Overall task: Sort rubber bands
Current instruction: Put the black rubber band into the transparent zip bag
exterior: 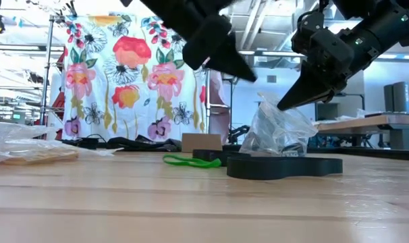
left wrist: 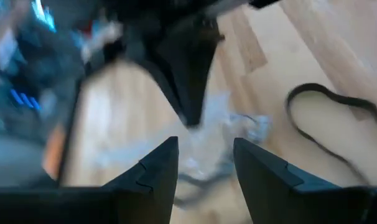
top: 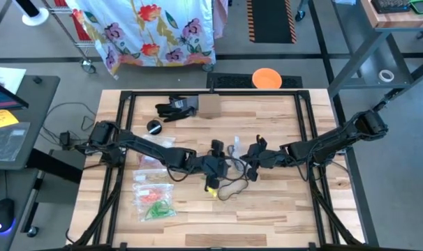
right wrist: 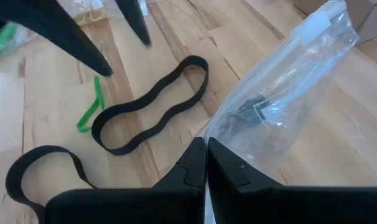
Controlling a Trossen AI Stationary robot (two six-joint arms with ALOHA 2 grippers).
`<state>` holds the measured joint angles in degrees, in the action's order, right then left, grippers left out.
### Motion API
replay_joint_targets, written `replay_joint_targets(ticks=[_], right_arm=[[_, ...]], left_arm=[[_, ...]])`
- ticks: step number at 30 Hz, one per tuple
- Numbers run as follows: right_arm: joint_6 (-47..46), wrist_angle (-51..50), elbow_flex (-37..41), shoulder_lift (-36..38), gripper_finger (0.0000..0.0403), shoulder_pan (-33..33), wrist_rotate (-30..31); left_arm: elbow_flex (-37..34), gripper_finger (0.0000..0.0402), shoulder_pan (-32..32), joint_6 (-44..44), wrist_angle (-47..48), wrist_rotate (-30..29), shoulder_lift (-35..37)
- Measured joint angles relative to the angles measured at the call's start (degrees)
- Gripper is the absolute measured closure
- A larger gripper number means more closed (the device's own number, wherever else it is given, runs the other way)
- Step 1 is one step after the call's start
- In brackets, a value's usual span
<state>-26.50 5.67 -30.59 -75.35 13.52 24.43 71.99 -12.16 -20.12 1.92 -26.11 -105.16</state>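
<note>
My right gripper is shut on a clear zip bag near the table's middle. The bag has something small and dark inside. My left gripper is open, just left of the bag and above the table, touching nothing. It also shows in the low view. Two wide black bands and a thin green band lie flat on the wood beside the bag. The green band and a black band also show in the low view. My right gripper pinches an edge of the clear bag between its two shut fingers. The fingers slant down from the table's right side. The bag stands up under the fingertips, and its lower end seems to rest on the table.
Two clear zip bags holding orange and green bands lie at the near left. A black glove, a cardboard box and a small dark round thing sit at the far side. Bare wood lies near the front edge.
</note>
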Motion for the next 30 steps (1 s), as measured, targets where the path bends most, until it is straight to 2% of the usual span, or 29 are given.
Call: replay_joint_targets(ticks=[5,8,14,18,30], right_arm=[[0.0,0.56,-0.01,0.0,0.0403,-0.04,-2.43],[-0.03,1.37,-0.02,0.0,0.0403,0.31,-3.01],[0.61,6.34,-0.04,-0.02,0.0403,0.25,-7.13],[1.49,8.79,-0.04,-0.02,0.0403,0.26,-9.88],[1.07,10.91,-0.04,-0.02,0.0403,-0.17,-9.99]], left_arm=[[-0.09,0.0253,1.02,-19.45,-4.63,0.77,-0.98],[0.02,0.0253,2.22,-24.62,-6.08,3.68,-1.64],[-0.04,0.0253,3.19,-29.3,-3.46,10.28,-1.79],[-0.08,0.0253,3.19,-32.28,-4.0,9.23,-1.81],[-0.07,0.0256,3.13,-30.53,-0.24,8.5,-1.81]])
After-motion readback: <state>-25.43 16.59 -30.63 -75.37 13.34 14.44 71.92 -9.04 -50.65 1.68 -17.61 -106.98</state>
